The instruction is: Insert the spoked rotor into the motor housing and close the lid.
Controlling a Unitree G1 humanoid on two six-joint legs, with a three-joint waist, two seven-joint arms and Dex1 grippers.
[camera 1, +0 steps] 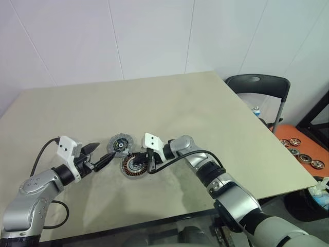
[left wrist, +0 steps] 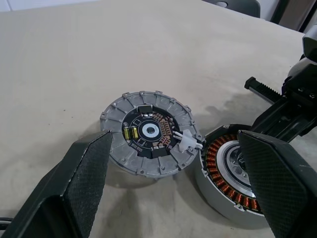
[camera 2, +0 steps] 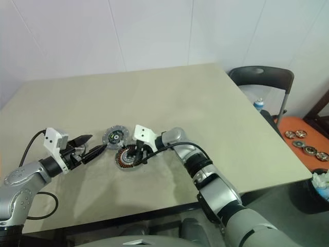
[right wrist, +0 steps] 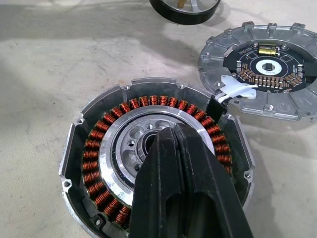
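The motor housing (right wrist: 84, 144) lies open on the beige table, its ring of copper windings around a silver ring and a grey holed centre. My right gripper (right wrist: 171, 131) is shut, its tips resting over the housing's central hole. Beside the housing, the lid (left wrist: 148, 171) lies flat with its inner face up, showing a dark board and a small hub, and a white connector (left wrist: 188, 142) joins the two. My left gripper (camera 1: 105, 151) hovers open just left of the lid, holding nothing. The spoked rotor is partly in view beyond the housing.
A dark round rim with a pale inside (right wrist: 185, 12) sits beyond the housing; it is the spoked rotor. A black chair (camera 1: 257, 85) stands off the table's far right corner. An orange mat with small discs (camera 1: 300, 149) lies on the floor.
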